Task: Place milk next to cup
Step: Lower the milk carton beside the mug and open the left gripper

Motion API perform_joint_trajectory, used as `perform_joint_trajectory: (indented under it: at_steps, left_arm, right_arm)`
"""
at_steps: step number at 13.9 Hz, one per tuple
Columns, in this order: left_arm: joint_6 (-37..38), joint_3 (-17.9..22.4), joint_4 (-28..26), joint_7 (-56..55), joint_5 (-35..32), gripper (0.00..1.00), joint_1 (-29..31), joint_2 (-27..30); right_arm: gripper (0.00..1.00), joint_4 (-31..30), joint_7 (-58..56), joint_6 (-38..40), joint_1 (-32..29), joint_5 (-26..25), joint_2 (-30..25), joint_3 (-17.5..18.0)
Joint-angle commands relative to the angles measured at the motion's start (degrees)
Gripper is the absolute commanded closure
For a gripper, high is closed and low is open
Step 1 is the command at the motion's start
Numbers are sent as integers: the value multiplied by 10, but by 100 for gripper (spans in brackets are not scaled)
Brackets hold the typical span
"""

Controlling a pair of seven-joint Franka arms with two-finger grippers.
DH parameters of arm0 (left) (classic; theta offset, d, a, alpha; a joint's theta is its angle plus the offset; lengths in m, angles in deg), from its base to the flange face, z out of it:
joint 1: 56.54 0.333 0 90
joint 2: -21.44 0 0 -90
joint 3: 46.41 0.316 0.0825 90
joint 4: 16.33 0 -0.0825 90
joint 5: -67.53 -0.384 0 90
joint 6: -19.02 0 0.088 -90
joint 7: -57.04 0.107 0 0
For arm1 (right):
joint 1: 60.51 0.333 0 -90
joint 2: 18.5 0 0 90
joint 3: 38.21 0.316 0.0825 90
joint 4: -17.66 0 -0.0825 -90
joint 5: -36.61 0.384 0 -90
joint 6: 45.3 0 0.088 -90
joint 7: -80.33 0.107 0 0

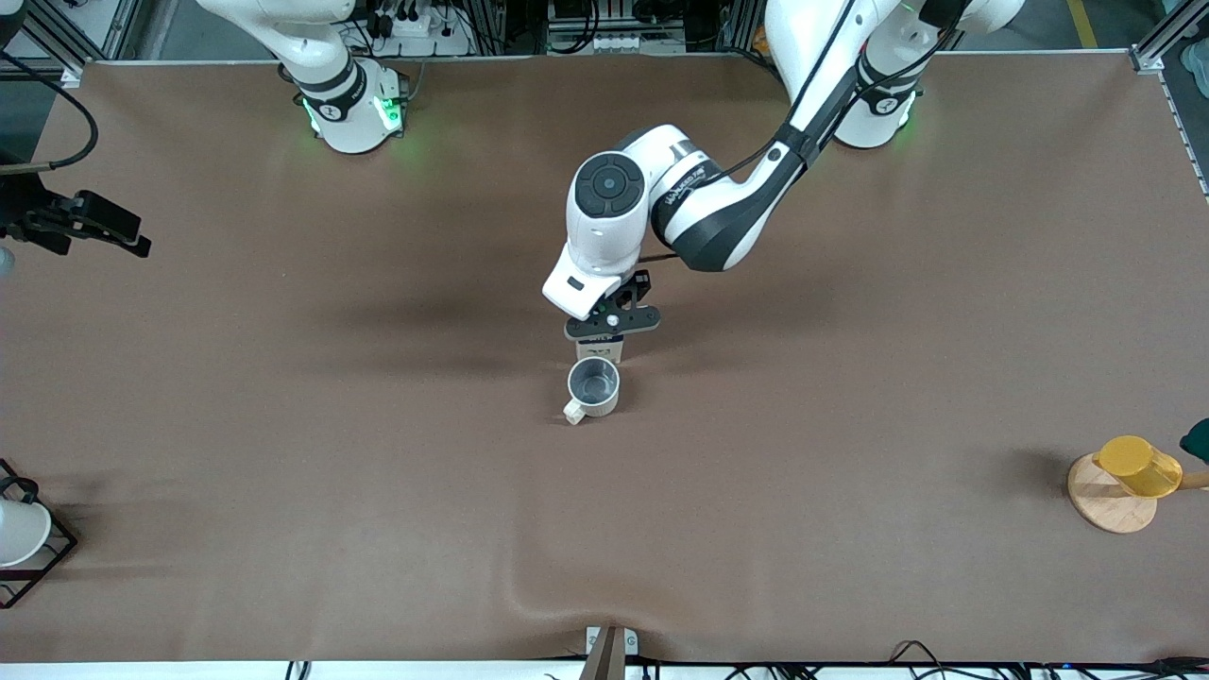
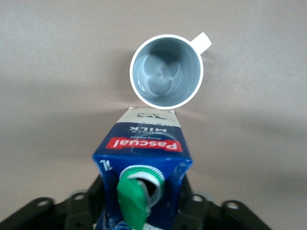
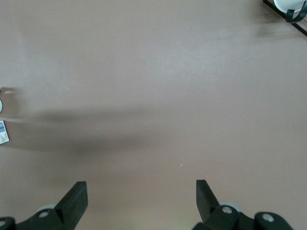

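Note:
The milk (image 1: 601, 351), a dark-blue carton with a green cap (image 2: 132, 196) and a red label band, stands upright on the brown table. It is right beside the cup (image 1: 593, 385) and a little farther from the front camera. The cup (image 2: 166, 71) is cream-white with a grey inside and a squared handle. My left gripper (image 1: 612, 324) is directly over the carton and opening around its top, fingers on both sides. My right gripper (image 3: 141, 189) is open and empty, held over bare table toward the right arm's end (image 1: 94, 225).
A yellow cup (image 1: 1138, 465) hangs on a wooden mug stand with a round base at the left arm's end. A white cup in a black wire frame (image 1: 19, 534) stands at the right arm's end, near the front camera; the frame also shows in the right wrist view (image 3: 288, 12).

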Motion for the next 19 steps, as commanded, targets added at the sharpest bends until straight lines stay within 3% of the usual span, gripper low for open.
perform_joint_trajectory:
  at_steps: [1, 5, 9, 15, 19]
  left_arm:
    - [-6, 6, 17, -4, -16, 0, -8, -9]
    - [1, 1, 24, -1, -15, 0, -7, 24]
    - [22, 4, 25, -6, -13, 0, 3, 92]
    - [76, 12, 13, 3, -18, 0, 79, 204]
    - [158, 10, 10, 33, -17, 0, 153, 269]
  right_arm:
    - [0, 1, -1, 9, -7, 5, -8, 3]
    - [0, -1, -2, 8, -9, 2, -8, 2]
    - [0, 0, -3, 5, -5, 2, -8, 3]
    - [0, -3, -2, 5, -4, 2, -8, 5]
    - [0, -4, -2, 6, -4, 2, -8, 5]
